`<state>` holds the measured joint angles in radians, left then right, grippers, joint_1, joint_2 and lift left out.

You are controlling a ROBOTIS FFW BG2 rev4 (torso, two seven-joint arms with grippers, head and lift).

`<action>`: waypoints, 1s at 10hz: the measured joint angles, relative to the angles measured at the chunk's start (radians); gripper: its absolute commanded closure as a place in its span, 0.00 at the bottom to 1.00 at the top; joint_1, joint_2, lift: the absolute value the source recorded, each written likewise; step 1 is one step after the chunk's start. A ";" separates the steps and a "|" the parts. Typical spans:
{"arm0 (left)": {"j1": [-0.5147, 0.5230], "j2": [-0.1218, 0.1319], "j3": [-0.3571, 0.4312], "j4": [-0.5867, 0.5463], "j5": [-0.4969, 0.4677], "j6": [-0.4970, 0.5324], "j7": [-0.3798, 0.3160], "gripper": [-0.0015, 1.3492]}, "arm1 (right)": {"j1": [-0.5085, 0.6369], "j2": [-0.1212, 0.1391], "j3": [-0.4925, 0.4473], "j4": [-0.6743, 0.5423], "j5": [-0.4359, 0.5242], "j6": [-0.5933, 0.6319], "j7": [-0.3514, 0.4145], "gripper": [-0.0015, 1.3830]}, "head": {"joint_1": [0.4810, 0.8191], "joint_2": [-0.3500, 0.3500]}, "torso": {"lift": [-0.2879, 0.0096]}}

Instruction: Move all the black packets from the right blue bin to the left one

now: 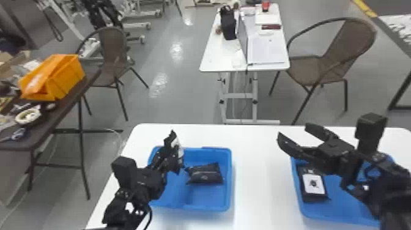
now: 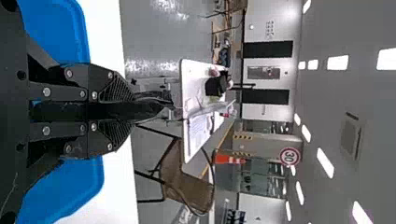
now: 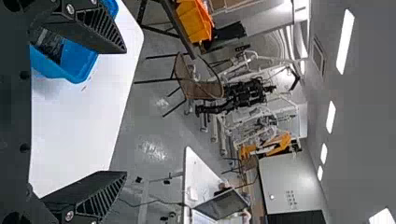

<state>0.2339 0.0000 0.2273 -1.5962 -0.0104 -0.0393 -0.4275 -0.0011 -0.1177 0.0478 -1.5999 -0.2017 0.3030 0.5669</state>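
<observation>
Left blue bin (image 1: 208,196): 1 black packet (image 1: 205,175); right blue bin (image 1: 345,205): 1 labelled packet (image 1: 313,184) showing.
Left gripper (image 1: 172,155): fingers pinched on another packet (image 1: 177,146); right gripper (image 1: 293,130): fingers wide apart, empty.

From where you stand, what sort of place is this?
Probably a robotics lab or workshop. The black left arm and right arm are over a white table, machinery stands among white wheeled frames, and a dark side table holds scissors.
</observation>
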 measured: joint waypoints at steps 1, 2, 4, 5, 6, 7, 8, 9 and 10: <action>0.000 0.000 0.001 0.019 0.006 -0.023 0.000 0.14 | 0.002 -0.022 -0.006 0.010 0.003 0.017 0.000 0.07 | 0.63 0.72 | 0.97; 0.000 0.000 0.003 0.025 0.026 -0.044 0.000 0.05 | 0.008 -0.029 -0.014 0.013 0.019 0.052 -0.006 0.07 | 0.63 0.70 | 0.97; 0.000 0.000 -0.002 0.025 0.085 -0.065 -0.002 0.10 | 0.057 -0.008 -0.057 0.021 0.058 0.086 -0.093 0.07 | 0.63 0.66 | 0.97; 0.000 0.000 -0.007 0.024 0.121 -0.067 -0.007 0.10 | 0.078 0.003 -0.080 0.056 0.069 0.058 -0.097 0.07 | 0.63 0.63 | 0.97; -0.001 0.000 -0.011 0.023 0.147 -0.070 -0.010 0.10 | 0.084 0.005 -0.087 0.093 0.076 0.033 -0.104 0.07 | 0.63 0.62 | 0.97; -0.001 0.000 -0.012 0.023 0.160 -0.076 -0.012 0.10 | 0.084 0.006 -0.089 0.128 0.086 0.016 -0.121 0.07 | 0.63 0.60 | 0.97; -0.001 0.000 -0.013 0.023 0.174 -0.077 -0.013 0.10 | 0.082 0.008 -0.089 0.154 0.110 0.000 -0.167 0.07 | 0.63 0.60 | 0.97; -0.001 0.000 -0.013 0.023 0.188 -0.076 -0.014 0.10 | 0.084 0.017 -0.087 0.174 0.127 -0.013 -0.239 0.07 | 0.63 0.57 | 0.97; 0.001 0.000 -0.013 0.023 0.197 -0.074 -0.017 0.10 | 0.083 0.034 -0.086 0.201 0.132 -0.023 -0.297 0.07 | 0.63 0.56 | 0.97</action>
<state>0.2345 0.0000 0.2142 -1.5730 0.1863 -0.1136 -0.4445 0.0824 -0.0836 -0.0386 -1.3987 -0.0694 0.2804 0.2703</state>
